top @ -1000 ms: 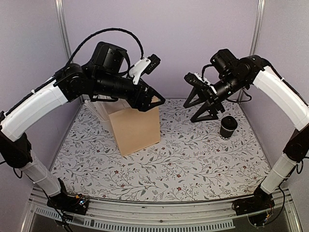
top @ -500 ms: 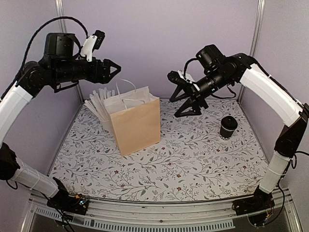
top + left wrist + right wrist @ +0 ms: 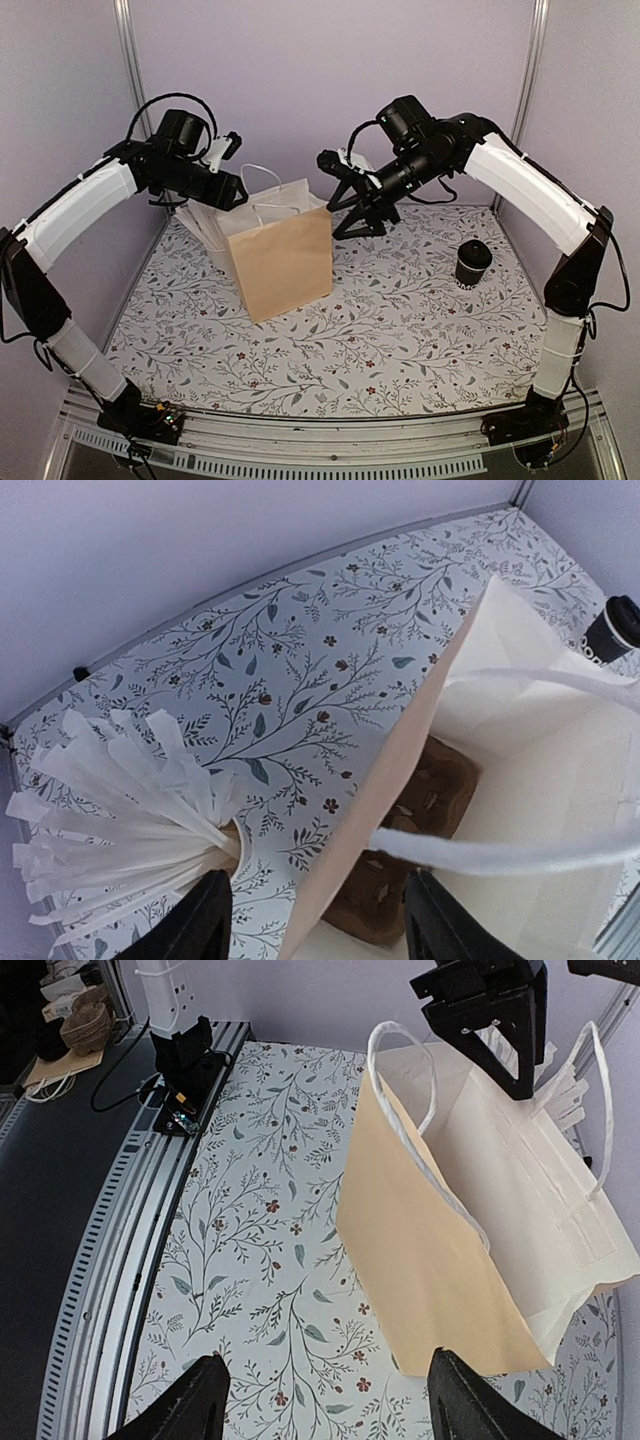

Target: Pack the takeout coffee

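Note:
The takeout coffee (image 3: 472,263), a small black cup with a black lid, stands on the table at the right; it also shows in the left wrist view (image 3: 610,632). A tan paper bag (image 3: 281,256) stands open at centre left, with a brown pulp carrier (image 3: 420,845) at its bottom. My left gripper (image 3: 236,194) is open and empty, just above the bag's left rim. My right gripper (image 3: 348,200) is open and empty, in the air beside the bag's right rim, well left of the coffee.
A white cup of white sticks (image 3: 206,226) stands right behind the bag on the left, also in the left wrist view (image 3: 120,810). The bag's white handles (image 3: 425,1150) stick up. Purple walls close the back and sides. The metal rail (image 3: 330,455) runs along the near edge.
My left gripper has come down and left, ending at the bag's left rim. My right gripper has moved left, away from the coffee, to the bag's right rim. The coffee has not moved.

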{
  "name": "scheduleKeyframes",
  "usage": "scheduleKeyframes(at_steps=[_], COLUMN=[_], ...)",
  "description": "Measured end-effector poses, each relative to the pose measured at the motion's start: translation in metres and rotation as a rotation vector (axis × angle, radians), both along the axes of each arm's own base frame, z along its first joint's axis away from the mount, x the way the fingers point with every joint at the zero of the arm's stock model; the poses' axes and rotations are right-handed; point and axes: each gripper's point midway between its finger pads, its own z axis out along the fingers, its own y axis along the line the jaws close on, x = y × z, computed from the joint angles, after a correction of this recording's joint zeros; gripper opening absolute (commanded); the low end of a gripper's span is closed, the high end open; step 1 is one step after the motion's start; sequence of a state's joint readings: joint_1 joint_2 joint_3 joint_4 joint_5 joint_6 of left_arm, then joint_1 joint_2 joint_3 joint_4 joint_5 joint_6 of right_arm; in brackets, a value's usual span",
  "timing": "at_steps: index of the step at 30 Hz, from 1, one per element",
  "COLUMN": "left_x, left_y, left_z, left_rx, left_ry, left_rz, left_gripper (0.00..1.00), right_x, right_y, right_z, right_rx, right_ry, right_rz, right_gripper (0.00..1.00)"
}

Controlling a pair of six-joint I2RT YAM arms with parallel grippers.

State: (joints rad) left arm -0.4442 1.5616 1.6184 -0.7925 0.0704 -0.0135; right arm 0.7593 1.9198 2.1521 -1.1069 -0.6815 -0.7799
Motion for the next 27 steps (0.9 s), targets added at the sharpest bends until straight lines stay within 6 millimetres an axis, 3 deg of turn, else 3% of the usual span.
scheduleKeyframes(at_steps=[6, 10, 14, 19, 23, 27], left_x=[0.016, 0.018, 0.013, -0.002, -0.026, -0.044], left_y=[-0.008, -0.021, -0.032, -0.06, -0.095, -0.116], left_z=[-0.019, -0.028, -0.027, -0.027, -0.025, -0.019], left_rx=[-0.009, -0.034, -0.058, -0.014, 0.073, 0.17], left_ry=[0.052, 0.085, 0.094, 0.065, 0.005, -0.083], left_rz=[-0.056, -0.115, -0.158, -0.219, -0.289, -0.323], left_gripper=[0.24, 0.0, 0.0, 0.0, 0.0, 0.0], right_x=[0.001, 0.004, 0.008, 0.014, 0.015, 0.028], right_y=[0.0, 0.008, 0.018, 0.013, -0.012, -0.063], right_z=[-0.015, 0.0, 0.018, 0.008, -0.009, -0.001], right_rx=[-0.04, -0.02, 0.026, -0.009, -0.066, -0.072], right_ry=[0.001, -0.057, -0.096, -0.113, -0.109, -0.13], right_rz=[-0.016, -0.029, -0.035, -0.063, -0.088, -0.181], right_gripper=[0.69, 0.68, 0.68, 0.7, 0.72, 0.74])
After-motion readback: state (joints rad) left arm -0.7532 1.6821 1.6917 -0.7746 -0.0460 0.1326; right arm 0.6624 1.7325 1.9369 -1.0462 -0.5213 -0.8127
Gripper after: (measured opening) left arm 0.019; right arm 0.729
